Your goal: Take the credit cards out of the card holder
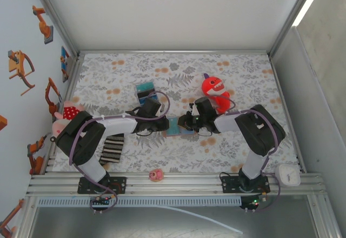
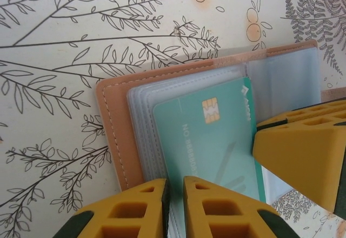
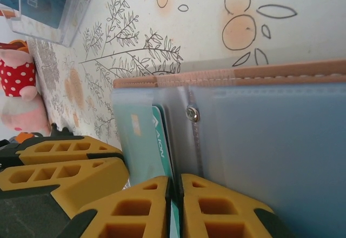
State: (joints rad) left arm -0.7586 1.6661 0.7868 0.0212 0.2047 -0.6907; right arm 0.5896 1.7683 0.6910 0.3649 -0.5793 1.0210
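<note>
Tan card holder (image 2: 111, 120), teal card (image 2: 216, 143), floral cloth (image 2: 54, 59).

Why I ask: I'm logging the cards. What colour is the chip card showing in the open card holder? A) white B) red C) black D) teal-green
D: in the left wrist view the card lying in the open card holder is teal-green, with a gold chip on its face.

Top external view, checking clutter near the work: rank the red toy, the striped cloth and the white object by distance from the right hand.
1. Red toy, just behind the right hand.
2. Striped cloth, near left.
3. White object, near-right rail.
</note>
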